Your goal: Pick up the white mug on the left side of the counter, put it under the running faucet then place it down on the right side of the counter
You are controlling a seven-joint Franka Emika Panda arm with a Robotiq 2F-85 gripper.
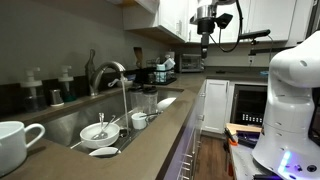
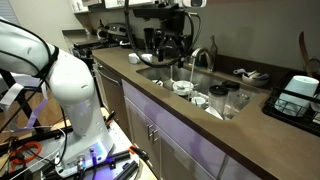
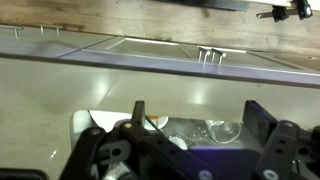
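The white mug (image 1: 14,146) stands upright on the counter (image 1: 150,140) at the near left corner in an exterior view, handle to the right. The faucet (image 1: 113,72) arches over the steel sink (image 1: 70,122) with water running; it also shows in an exterior view (image 2: 205,56). My gripper (image 1: 205,42) hangs high over the sink area, far from the mug, and also shows in an exterior view (image 2: 168,48). In the wrist view my gripper (image 3: 200,125) is open and empty, looking down at dishes in the sink. I cannot make out the mug in the wrist view.
The sink holds white bowls (image 1: 97,131), a small cup (image 1: 139,120) and glasses (image 2: 222,101). A dish rack (image 2: 300,96) stands on the counter past the sink. Soap bottles (image 1: 66,84) line the back wall. Upper cabinets (image 1: 180,15) hang above.
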